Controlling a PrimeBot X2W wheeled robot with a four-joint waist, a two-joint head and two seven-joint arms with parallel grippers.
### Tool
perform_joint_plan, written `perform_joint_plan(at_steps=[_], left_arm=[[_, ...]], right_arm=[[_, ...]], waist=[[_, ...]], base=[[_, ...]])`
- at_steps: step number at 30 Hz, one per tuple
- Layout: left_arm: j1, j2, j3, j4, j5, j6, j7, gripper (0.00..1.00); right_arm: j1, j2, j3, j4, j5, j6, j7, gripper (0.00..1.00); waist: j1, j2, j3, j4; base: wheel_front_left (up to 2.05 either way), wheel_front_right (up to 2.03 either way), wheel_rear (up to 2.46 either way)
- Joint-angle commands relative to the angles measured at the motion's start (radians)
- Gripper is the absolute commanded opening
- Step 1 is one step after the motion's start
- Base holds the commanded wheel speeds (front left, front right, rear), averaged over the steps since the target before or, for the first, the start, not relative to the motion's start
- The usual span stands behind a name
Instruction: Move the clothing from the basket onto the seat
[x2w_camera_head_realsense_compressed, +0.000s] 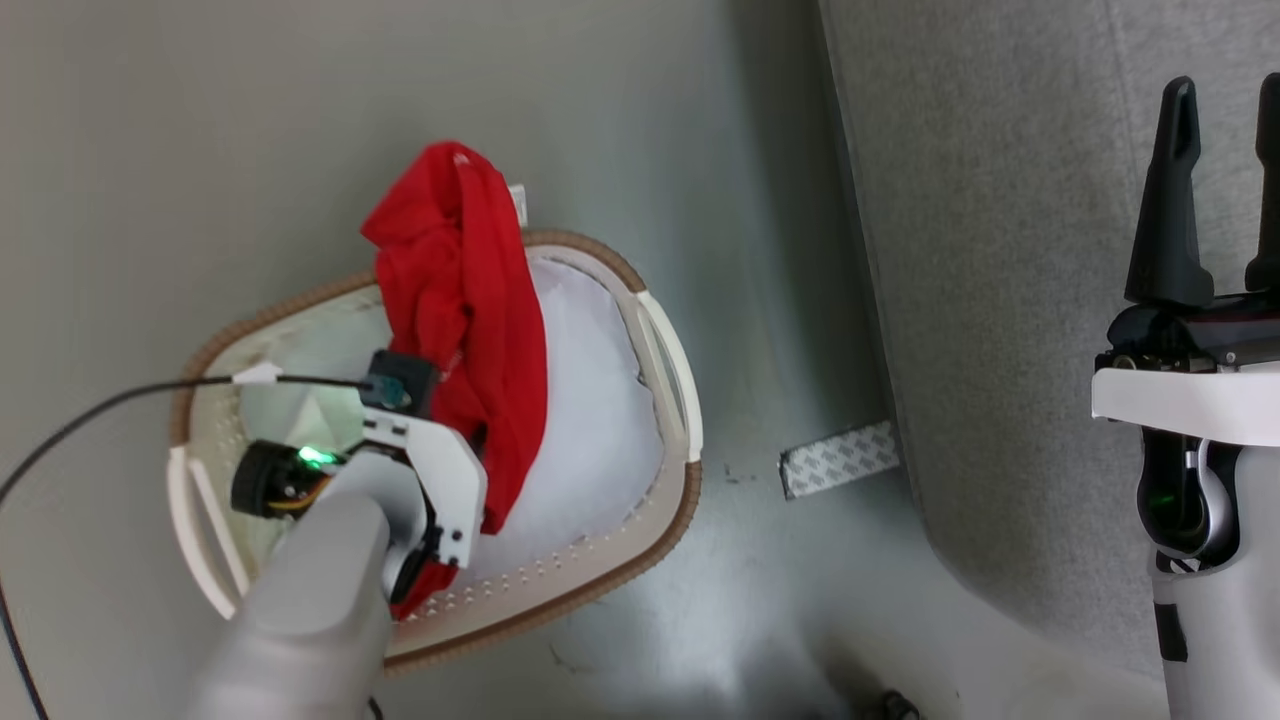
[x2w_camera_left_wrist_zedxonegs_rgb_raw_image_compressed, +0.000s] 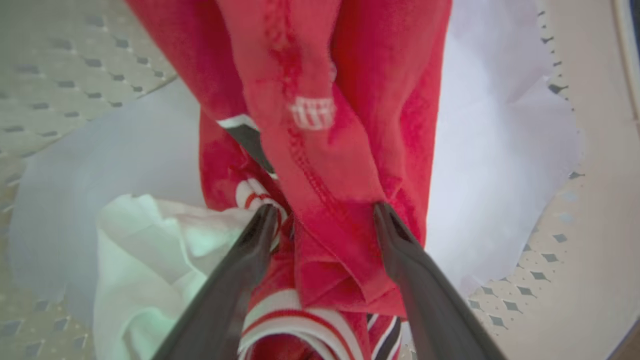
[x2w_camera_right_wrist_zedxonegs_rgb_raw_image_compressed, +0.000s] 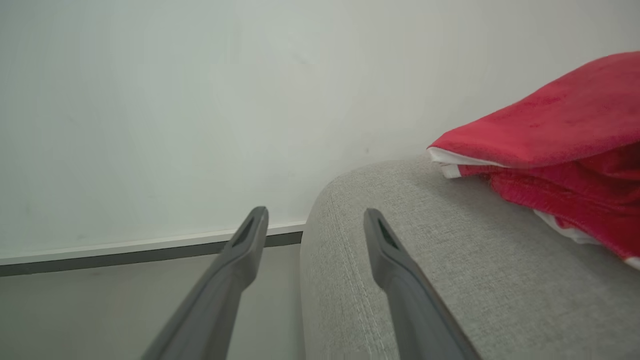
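Reaching into the basket (x2w_camera_head_realsense_compressed: 688, 500), left end effector (x2w_camera_left_wrist_zedxonegs_rgb_raw_image_compressed: 322, 212) straddles the clothing (x2w_camera_left_wrist_zedxonegs_rgb_raw_image_compressed: 310, 100), fingers (x2w_camera_left_wrist_zedxonegs_rgb_raw_image_compressed: 240, 270) spread; right end effector (x2w_camera_right_wrist_zedxonegs_rgb_raw_image_compressed: 312, 217) likewise spread, empty.

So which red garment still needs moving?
The red garment in the basket, with a fold between the open fingers of the left gripper. The other red garment already lies on the grey sofa.

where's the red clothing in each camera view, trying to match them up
Head view: red clothing left of centre, lying across the basket and over its far rim.
Left wrist view: it runs down the middle, between the left gripper's fingers.
Right wrist view: more red clothing at the right edge, on the sofa.
Shared landmark: the white pad in the basket links head and left wrist views.
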Motion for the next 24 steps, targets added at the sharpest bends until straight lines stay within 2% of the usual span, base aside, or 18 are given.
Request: perform_joint_plan(at_steps=[1,8,13,14,15,20,24], left_arm=[[-0.020,0.008,-0.004,0.013,0.014,0.005,-0.006,1.00],[-0.079,0.015,-0.015,0.085,0.017,0.010,-0.025,1.00],[-0.105,-0.006,-0.039,0.121,0.024,-0.014,-0.057,1.00],[-0.109,-0.011,-0.047,0.127,0.027,-0.022,-0.064,0.48],[-0.111,-0.015,-0.054,0.133,0.031,-0.026,-0.072,0.00],[-0.097,-0.041,-0.073,0.168,0.005,-0.051,-0.098,0.00],[-0.070,-0.058,-0.064,0.163,-0.033,-0.069,-0.156,0.00]], right_arm=[[-0.007,0.000,0.004,-0.008,0.008,-0.002,-0.002,1.00],[0.001,0.000,0.013,-0.020,0.024,-0.002,-0.002,1.00],[0.002,0.000,0.005,-0.024,0.022,-0.002,-0.002,1.00],[0.001,0.000,0.004,-0.023,0.020,-0.002,-0.002,1.00],[0.000,0.000,0.002,-0.020,0.018,-0.002,-0.002,1.00],[-0.003,-0.001,-0.009,-0.001,0.018,-0.002,-0.002,1.00],[0.024,-0.001,-0.021,0.019,0.006,-0.002,-0.002,1.00]], waist=[[-0.0003,0.0000,0.041,-0.018],[-0.0003,0.0000,0.089,-0.021],[-0.0003,0.0000,0.102,-0.014],[-0.0003,0.0000,0.102,-0.012],[-0.0003,0.0000,0.101,-0.010],[-0.0003,0.0000,0.072,0.003],[-0.0003,0.0000,0.007,0.035]], base=[[0.00,0.00,0.00],[0.00,0.00,0.00],[0.00,0.00,0.00],[0.00,0.00,0.00],[0.00,0.00,0.00],[0.00,0.00,0.00],[0.00,0.00,0.00]])
